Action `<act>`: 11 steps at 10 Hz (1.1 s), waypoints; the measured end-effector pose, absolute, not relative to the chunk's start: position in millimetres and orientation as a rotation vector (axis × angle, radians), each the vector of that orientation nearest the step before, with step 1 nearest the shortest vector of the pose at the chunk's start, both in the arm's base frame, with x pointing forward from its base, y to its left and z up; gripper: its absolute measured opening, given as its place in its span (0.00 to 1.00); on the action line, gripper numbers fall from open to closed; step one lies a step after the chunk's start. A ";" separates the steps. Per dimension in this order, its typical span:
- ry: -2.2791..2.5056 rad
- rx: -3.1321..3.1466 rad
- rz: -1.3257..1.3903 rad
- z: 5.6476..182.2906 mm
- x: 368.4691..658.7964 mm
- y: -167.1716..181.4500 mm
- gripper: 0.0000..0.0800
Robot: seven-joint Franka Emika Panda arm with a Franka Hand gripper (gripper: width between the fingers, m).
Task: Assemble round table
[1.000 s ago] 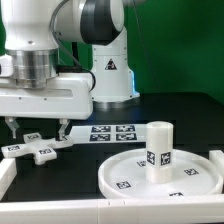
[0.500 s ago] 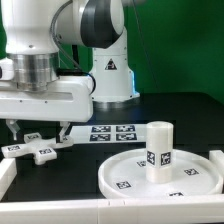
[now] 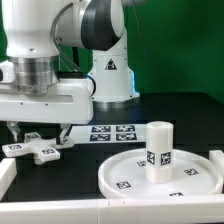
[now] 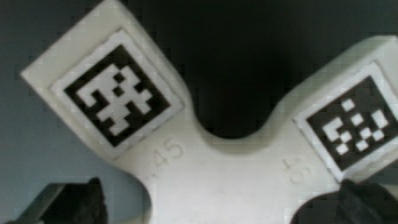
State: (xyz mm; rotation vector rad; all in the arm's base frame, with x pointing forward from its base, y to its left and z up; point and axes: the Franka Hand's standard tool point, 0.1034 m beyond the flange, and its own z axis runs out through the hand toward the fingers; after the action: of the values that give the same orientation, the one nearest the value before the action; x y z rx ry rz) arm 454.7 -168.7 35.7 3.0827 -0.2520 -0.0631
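Observation:
The white cross-shaped piece (image 3: 41, 149) lies flat on the black table at the exterior view's left, tags up. My gripper (image 3: 37, 133) hangs just above it, jaws open, one finger on each side of the piece. In the wrist view the cross-shaped piece (image 4: 214, 150) fills the picture, with two tagged arms spreading out, and my gripper (image 4: 222, 205) has its dark fingertips (image 4: 68, 205) on either side of the piece's middle. The large round disc (image 3: 113, 172) lies at the front right. The short thick leg (image 3: 158, 146) stands upright on it.
The marker board (image 3: 112, 133) lies flat between the cross-shaped piece and the disc, in front of the robot base (image 3: 110, 75). White frame rails sit at the front left (image 3: 8, 182) and far right (image 3: 215, 160) of the table.
My gripper has come down slightly toward the cross-shaped piece. The jaws stay open. The cross-shaped piece has turned slightly. The other parts have not moved.

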 end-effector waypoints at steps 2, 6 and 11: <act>-0.252 3.083 -0.065 35.2 454.4 -168.7 0.81; -0.250 3.082 -0.050 38.5 460.7 -170.0 0.81; -0.249 3.077 -0.038 38.0 461.1 -171.1 0.81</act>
State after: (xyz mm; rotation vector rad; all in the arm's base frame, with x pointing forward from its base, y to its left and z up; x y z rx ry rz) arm 461.1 -171.1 38.0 3.0775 -0.2488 -0.0383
